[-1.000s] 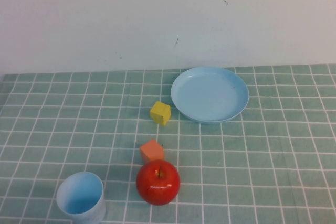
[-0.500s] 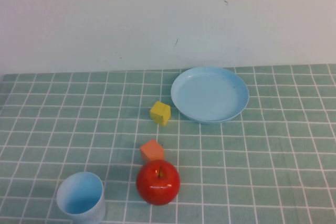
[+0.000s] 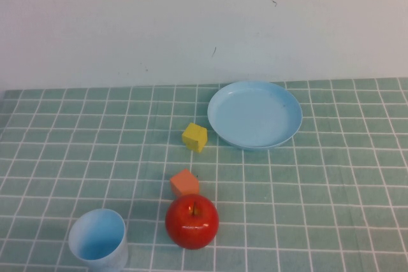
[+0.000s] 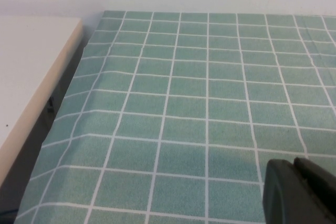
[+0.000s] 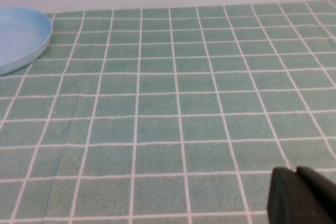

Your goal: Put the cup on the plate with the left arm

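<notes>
The light blue cup (image 3: 97, 240) stands upright near the table's front left edge, next to a red apple (image 3: 192, 221). The round light blue plate (image 3: 255, 114) lies at the back, right of centre, with nothing on it; its rim (image 5: 21, 38) also shows in the right wrist view. Neither arm appears in the high view. My left gripper (image 4: 294, 169) is shut over bare checked cloth near the table's left side, holding nothing. My right gripper (image 5: 296, 174) is shut too, above bare cloth to the right of the plate. The cup is out of both wrist views.
A yellow cube (image 3: 194, 137) sits just left of the plate and an orange cube (image 3: 184, 183) lies right behind the apple. A white ledge (image 4: 29, 72) borders the cloth's left edge. A white wall closes the back.
</notes>
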You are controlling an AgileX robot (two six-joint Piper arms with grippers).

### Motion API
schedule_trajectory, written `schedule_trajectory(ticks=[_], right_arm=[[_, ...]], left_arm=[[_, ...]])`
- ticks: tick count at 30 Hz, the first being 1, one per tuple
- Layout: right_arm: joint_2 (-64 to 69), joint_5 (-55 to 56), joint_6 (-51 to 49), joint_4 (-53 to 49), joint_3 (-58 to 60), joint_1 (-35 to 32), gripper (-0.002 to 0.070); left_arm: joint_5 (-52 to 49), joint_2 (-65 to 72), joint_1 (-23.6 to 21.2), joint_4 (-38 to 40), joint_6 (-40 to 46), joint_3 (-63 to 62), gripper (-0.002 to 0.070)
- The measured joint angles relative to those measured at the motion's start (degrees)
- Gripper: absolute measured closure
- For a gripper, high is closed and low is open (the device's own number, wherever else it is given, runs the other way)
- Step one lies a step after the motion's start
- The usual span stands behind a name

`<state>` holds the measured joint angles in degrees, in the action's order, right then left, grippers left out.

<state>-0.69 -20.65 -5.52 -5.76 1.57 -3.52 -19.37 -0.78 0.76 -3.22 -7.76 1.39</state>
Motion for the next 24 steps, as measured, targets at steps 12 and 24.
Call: schedule_trajectory(ticks=[12, 24], right_arm=[[0.00, 0.00, 0.00, 0.00, 0.00, 0.00, 0.0678], [0.00, 0.00, 0.00, 0.00, 0.00, 0.00, 0.0678]], left_arm=[[-0.37, 0.00, 0.00, 0.10, 0.00, -0.10, 0.0678], [-0.37, 0.00, 0.00, 0.10, 0.00, -0.10, 0.0678]])
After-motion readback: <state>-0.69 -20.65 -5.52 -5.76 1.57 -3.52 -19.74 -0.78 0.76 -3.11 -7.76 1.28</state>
